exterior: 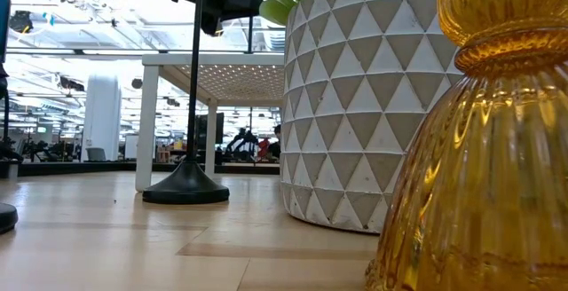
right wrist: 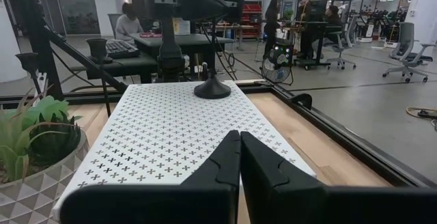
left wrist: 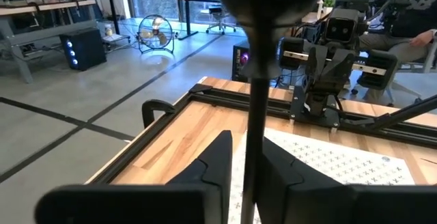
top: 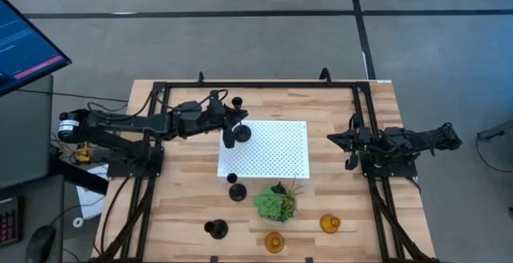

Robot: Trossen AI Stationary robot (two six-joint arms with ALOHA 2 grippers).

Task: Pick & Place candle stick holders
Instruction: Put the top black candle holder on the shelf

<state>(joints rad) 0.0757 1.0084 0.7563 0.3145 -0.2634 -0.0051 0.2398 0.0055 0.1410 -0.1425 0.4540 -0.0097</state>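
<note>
The step in hand was judged to be the setting-down of the first holder on the white perforated board (top: pixel 264 148). The left gripper (top: pixel 233 126) stood over the board's far-left corner, its fingers pinched on the thin stem of a tall black candle stick holder (top: pixel 240 131), whose round base rested on or just above the board (contact could not be confirmed from above; the right wrist view showed the base (right wrist: pixel 212 89) apparently seated). The right gripper (right wrist: pixel 239 157) waited at the table's right side, fingers pressed together and holding nothing.

Four holders remained off the board: a black one (top: pixel 237 191) just below the board's lower-left corner, another black one (top: pixel 216 229) nearer the front edge, and two amber holders (top: pixel 274 241) (top: pixel 329 224) flanking the potted plant (top: pixel 277 203) towards the front.

The next move would call for spreading the fingers cleanly off the stem and withdrawing without tipping the tall piece, which looked top-heavy.

The surface was a pale wooden table (top: pixel 176 191) inside a black frame. Beyond it lay an open workshop with desks, a floor fan (left wrist: pixel 154 30) and seated persons at a distance
</note>
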